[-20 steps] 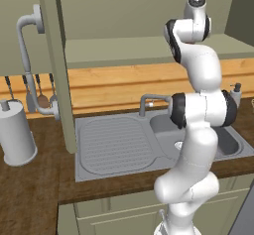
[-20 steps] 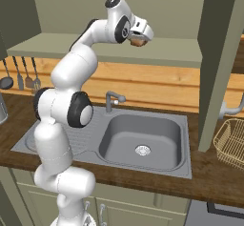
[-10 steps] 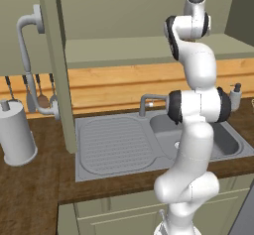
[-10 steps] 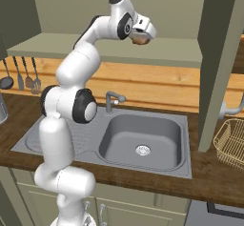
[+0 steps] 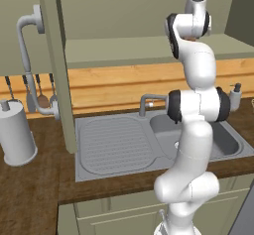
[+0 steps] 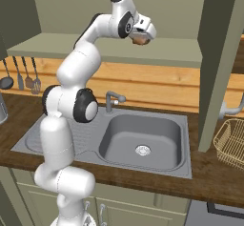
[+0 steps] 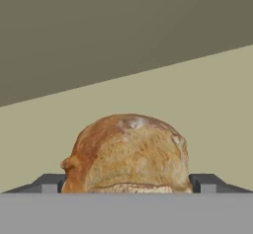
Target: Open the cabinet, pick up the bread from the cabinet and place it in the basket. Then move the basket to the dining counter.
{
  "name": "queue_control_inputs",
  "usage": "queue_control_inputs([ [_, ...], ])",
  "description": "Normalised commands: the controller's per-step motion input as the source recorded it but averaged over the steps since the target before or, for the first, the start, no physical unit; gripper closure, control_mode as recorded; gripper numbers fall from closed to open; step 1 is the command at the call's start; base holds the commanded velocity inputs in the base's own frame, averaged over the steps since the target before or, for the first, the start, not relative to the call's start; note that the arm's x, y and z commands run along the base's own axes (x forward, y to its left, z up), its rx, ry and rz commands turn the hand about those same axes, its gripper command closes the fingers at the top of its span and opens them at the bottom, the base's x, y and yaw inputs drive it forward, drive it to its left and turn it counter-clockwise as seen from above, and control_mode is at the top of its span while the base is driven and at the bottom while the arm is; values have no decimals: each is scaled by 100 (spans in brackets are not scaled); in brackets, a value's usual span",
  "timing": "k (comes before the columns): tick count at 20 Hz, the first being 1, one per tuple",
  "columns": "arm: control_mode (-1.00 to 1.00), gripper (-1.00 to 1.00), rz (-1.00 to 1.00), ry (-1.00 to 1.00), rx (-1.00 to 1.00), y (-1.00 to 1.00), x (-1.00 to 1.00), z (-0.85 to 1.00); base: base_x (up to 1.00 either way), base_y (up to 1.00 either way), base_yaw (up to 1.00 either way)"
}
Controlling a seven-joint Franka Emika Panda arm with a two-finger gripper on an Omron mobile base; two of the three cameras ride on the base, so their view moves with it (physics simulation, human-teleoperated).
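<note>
Against the moment before, the arm [image 6: 71, 82] has straightened a little and reached farther from the base, its upper joints now stacked more upright over the sink, and the gripper [image 6: 141, 38] has moved slightly toward the far wall of the cabinet [image 6: 157, 53], while the room around it stays as it was. The cabinet stands open, its pale sage shelf running left to right above the orange-tan wood backsplash [image 6: 152, 84], with a door [image 6: 220, 58] swung out on the right and another door edge [image 5: 55, 65] on the left. Below lies the dark wooden tabletop [image 6: 205, 179] carrying the grey sink [image 6: 138, 141] with its drainboard [image 5: 111, 145] and a small grey tap [image 6: 112, 99]. A grey canister [image 5: 16, 137] stands at the far left of the tabletop, utensils [image 6: 20, 75] hang on the backsplash, and the basket [image 6: 231, 144] sits at the right edge, well apart from the arm. The bread [image 7: 129, 154] lies between the two finger tips [image 7: 49, 182], which stand wide on either side of it just above the shelf; whether they press it cannot be told, so the gripper reads as spread around the bun rather than plainly clenched.
</note>
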Motion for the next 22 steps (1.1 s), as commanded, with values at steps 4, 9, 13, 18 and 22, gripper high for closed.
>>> queue_control_inputs([
  [4, -100, 100, 11, -16, -14, 2, -17, -84, 0, 0, 0],
  [9, -100, 100, 10, -13, -8, 0, -29, -56, 0, 0, 0],
  [13, -100, 100, 4, -11, -4, 0, -36, -11, 0, 0, 0],
  [18, -100, 100, 2, -9, 4, 2, -74, 14, 0, 0, 0],
  [22, -100, 100, 0, -12, 7, 8, -100, 24, 0, 0, 0],
])
